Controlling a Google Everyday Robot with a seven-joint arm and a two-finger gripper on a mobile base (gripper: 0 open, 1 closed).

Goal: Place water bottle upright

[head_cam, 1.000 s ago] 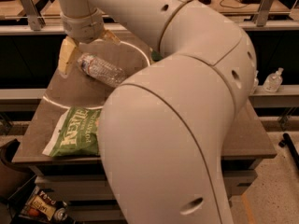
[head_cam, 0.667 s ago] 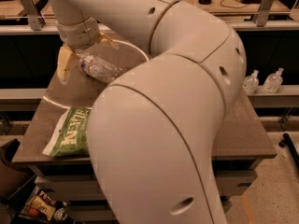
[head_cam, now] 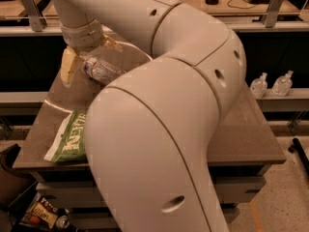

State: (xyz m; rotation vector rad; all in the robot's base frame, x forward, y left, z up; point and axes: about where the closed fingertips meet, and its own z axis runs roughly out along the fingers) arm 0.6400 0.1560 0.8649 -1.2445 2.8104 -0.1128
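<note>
The water bottle [head_cam: 100,70] is a small clear ribbed bottle lying on its side on the brown table [head_cam: 251,134], near the far left corner, its neck end pointing left. My gripper [head_cam: 89,57] hangs over it from the top left. Its two yellowish fingers [head_cam: 67,67] are spread apart, one left of the bottle's neck end and one behind the bottle to the right. The bottle lies between them, and no grip shows. My large white arm fills the middle of the view and hides most of the table.
A green snack bag [head_cam: 68,139] lies at the table's front left edge. Two pump-top sanitizer bottles [head_cam: 259,85] stand on a shelf at the right. A bin with packets [head_cam: 46,216] sits on the floor at the lower left.
My arm and gripper have shifted left and a little lower around the bottle. The bottle has stayed lying in the same spot.
</note>
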